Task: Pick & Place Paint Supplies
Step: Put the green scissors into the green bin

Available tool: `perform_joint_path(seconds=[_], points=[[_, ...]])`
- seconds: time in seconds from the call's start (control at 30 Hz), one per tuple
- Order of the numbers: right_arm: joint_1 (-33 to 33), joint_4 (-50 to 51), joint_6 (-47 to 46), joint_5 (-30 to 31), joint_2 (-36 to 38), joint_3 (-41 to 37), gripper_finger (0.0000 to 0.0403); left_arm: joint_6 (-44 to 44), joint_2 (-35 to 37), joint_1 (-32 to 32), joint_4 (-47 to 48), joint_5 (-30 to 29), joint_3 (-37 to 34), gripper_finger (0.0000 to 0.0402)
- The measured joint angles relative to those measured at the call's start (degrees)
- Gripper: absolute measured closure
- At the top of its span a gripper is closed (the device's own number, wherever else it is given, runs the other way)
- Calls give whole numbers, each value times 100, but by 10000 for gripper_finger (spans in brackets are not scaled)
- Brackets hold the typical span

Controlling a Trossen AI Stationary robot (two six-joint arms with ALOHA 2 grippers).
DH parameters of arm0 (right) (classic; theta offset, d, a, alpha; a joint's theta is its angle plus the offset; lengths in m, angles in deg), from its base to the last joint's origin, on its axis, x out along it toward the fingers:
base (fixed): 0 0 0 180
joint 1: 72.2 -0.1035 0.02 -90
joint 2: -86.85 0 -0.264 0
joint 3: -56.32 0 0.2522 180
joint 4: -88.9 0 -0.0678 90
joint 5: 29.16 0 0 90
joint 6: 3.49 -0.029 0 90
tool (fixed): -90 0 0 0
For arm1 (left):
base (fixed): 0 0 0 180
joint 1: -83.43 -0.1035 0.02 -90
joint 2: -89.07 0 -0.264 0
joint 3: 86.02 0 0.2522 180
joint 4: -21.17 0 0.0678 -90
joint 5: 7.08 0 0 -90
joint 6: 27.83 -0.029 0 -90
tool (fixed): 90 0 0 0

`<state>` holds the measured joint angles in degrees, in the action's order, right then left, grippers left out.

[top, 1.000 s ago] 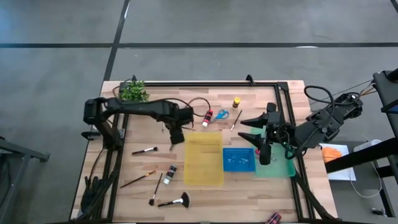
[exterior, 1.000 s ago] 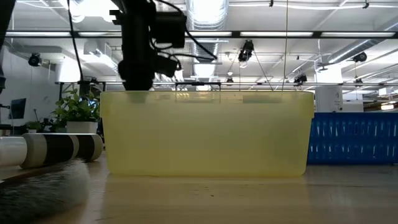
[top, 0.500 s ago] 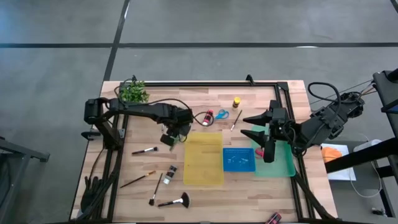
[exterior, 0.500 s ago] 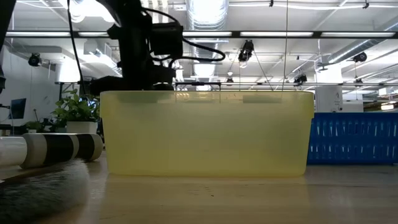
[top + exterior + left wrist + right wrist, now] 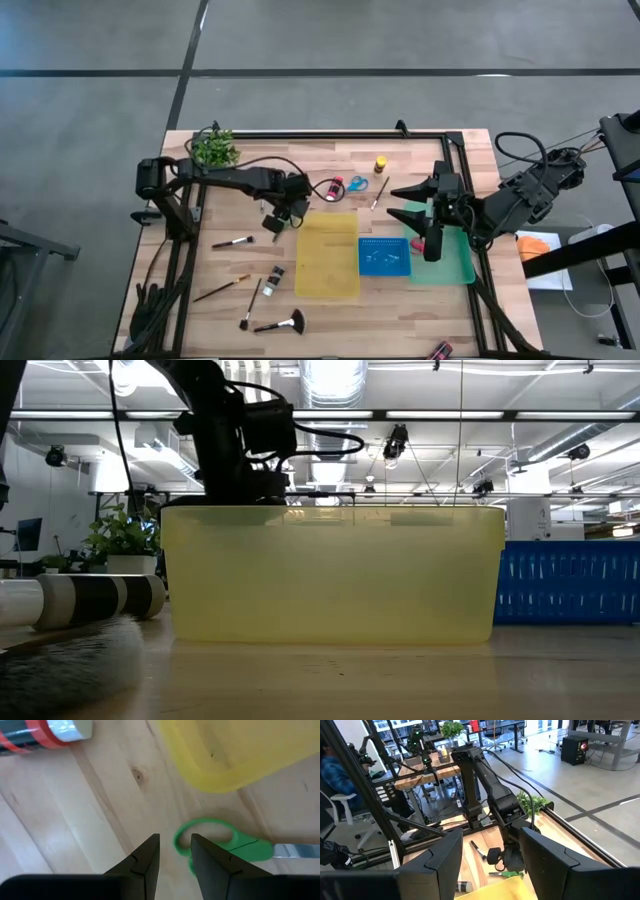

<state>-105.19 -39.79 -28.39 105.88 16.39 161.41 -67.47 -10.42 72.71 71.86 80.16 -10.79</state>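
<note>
Watching the left tool point(image 5: 276, 222), you see what the last second brought: it has dropped low over the desk point(image 5: 230, 270) beside the yellow tray, and in the low view its arm now sinks further behind the tray's rim than it did before. Its two fingers stand a narrow way apart with the edge of a green handle loop showing between them; nothing is held.

Just beyond those fingertips, in the left wrist view, lie the green scissors point(image 5: 220, 847), flat on the desk and just beside the rounded corner of the yellow tray point(image 5: 235, 750), not touching it. The shift reads as a lining-up for a pick: the left tool point(image 5: 175, 845) hangs close above the edge of the handle loop, but no grasp is made yet, so the scissors are not yet on their way to a tray.

The scissors' handle loops are the end nearest the tool; the blades point away from it, past the tray's corner and out of the wrist picture. Their long axis runs across the way the tool faces, roughly in line with the direction in which the fingers close, so you would probably have to catch the loop or turn the wrist to grip the shank.

A red-banded bottle point(image 5: 45, 732) lies further off on the desk.

The right tool point(image 5: 428, 228) waits, fingers wide apart, above the edge between the blue tray point(image 5: 384, 257) and the green tray point(image 5: 450, 265).
</note>
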Motion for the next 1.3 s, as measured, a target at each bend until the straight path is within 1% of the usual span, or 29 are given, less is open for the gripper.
perform_joint_path(seconds=[0.33, 0.57, 0.73, 0.93, 1.13, 1.3], points=[[0, 27, -13, 4, 0, 0, 210, -51, -2, -48, -252, -27, -407, 283], [0, 30, -19, 7, 0, 0, 210, -154, -15, -48, -535, -61, -420, 283], [0, 36, -56, 7, 0, 0, 210, -392, -15, -48, -566, -14, -492, 283], [0, 36, -57, 11, 0, 0, 210, -404, -13, -48, -673, 26, -675, 283], [0, 38, -57, 11, 0, 0, 210, -412, -16, -53, -887, 36, -675, 283], [1, 43, -88, 11, 0, 0, 210, -431, -226, -66, -888, 91, -669, 283]])
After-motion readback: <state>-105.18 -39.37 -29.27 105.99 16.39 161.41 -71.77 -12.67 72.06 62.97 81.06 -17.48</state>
